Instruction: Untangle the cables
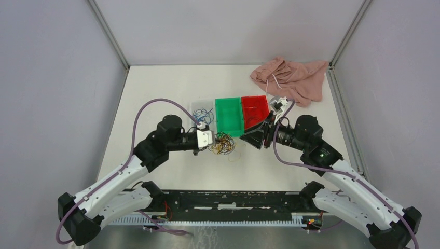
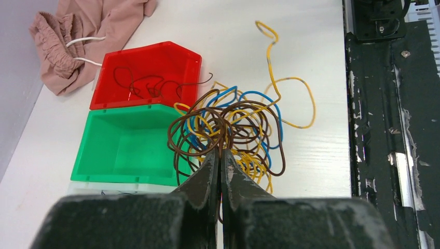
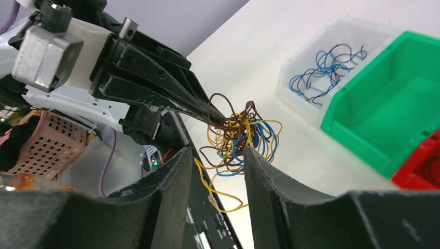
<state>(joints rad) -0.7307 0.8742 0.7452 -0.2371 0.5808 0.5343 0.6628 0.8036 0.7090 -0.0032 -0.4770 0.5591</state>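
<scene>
The cables (image 1: 224,144) are a clump of brown, blue and yellow wires held up above the white table, just in front of the green bin. My left gripper (image 2: 220,151) is shut on brown strands at the clump's near edge, and the clump (image 2: 236,129) spreads out beyond its tips. From the right wrist view the left gripper (image 3: 218,118) pinches the clump (image 3: 241,136) from the left. My right gripper (image 3: 218,151) is open, its fingers framing the clump's lower part. A loose yellow loop shows in the gap; contact cannot be told.
Three bins stand in a row behind the clump: a clear bin (image 3: 306,104) with blue wires, a green bin (image 2: 124,145) with nothing in it, and a red bin (image 2: 148,72) with dark thin wires. A pink cloth (image 1: 290,78) lies at the back right. The black base rail (image 2: 384,129) runs along the near edge.
</scene>
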